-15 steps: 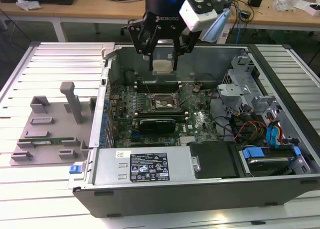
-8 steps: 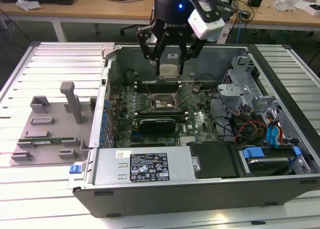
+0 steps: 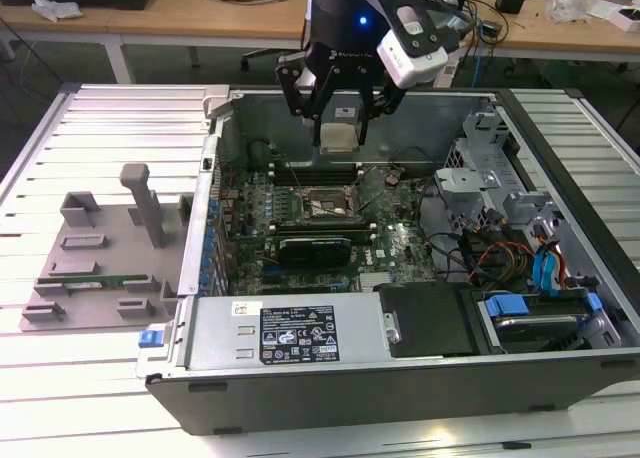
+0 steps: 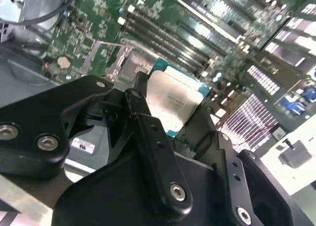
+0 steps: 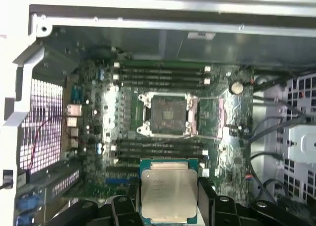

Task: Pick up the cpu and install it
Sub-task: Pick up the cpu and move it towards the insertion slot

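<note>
Silvery cpu point(image 5: 168, 194) pinched by two edges in tool point(image 3: 340, 136), closed on it | hovers above open socket point(image 5: 168, 115) | probably wants level carry, corners matched, no force

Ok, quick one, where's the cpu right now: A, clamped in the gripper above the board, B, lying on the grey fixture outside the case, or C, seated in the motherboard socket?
A: in the first wrist view the cpu sits clamped between the fingers of the gripper, while the socket on the board beyond it lies open and bare.
</note>
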